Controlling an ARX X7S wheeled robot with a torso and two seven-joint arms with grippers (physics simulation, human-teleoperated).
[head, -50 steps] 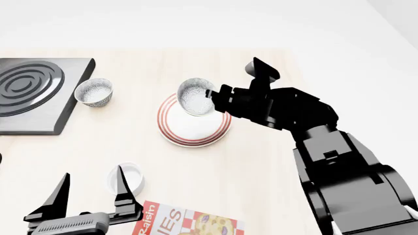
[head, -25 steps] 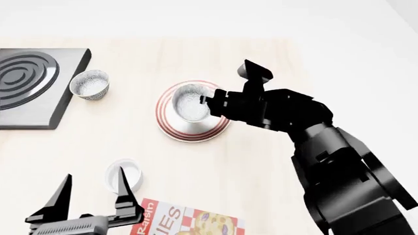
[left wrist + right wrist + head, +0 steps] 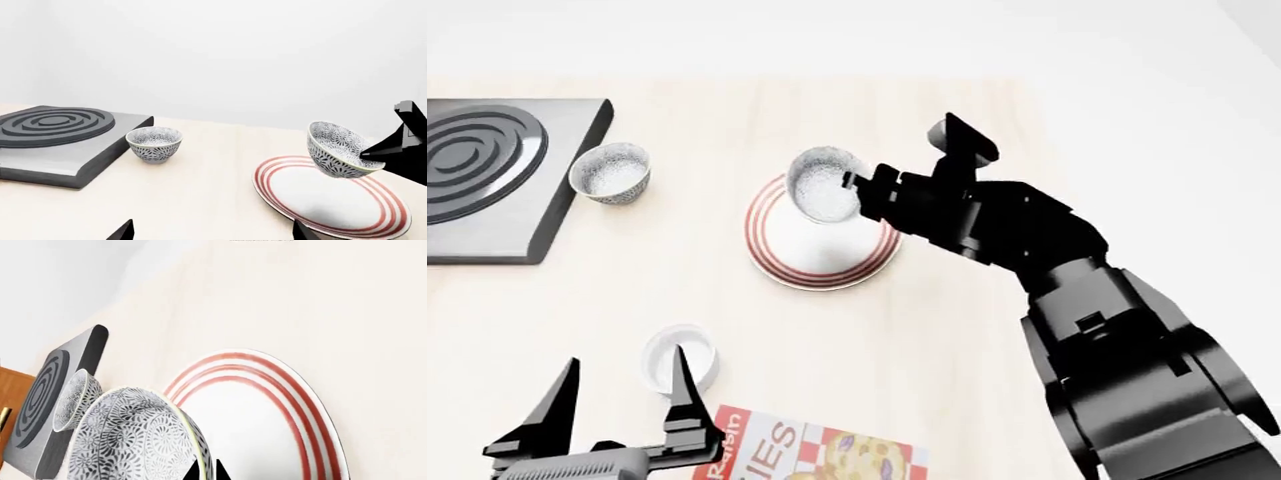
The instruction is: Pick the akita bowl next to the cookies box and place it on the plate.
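Observation:
My right gripper point(image 3: 857, 190) is shut on the rim of the akita bowl point(image 3: 822, 185), with one finger inside and one outside. The grey-and-white patterned bowl point(image 3: 337, 150) hangs tilted just above the far part of the red-ringed plate point(image 3: 333, 200), clear of its surface. The right wrist view shows the bowl point(image 3: 133, 435) against the gripper point(image 3: 207, 472), with the plate point(image 3: 267, 415) behind it. The cookies box point(image 3: 814, 450) lies at the table's near edge. Beside it my left gripper point(image 3: 623, 375) is open and empty.
A twin patterned bowl point(image 3: 610, 172) stands left of the plate point(image 3: 814, 255), beside a dark stove block point(image 3: 494, 170). A plain white cup point(image 3: 681, 358) sits just beyond the left gripper's right finger. The table's right edge runs behind my right arm.
Half a second ago the bowl sat lower over the plate's middle. The right gripper has since lifted it and moved it toward the far rim. The left gripper has barely moved.

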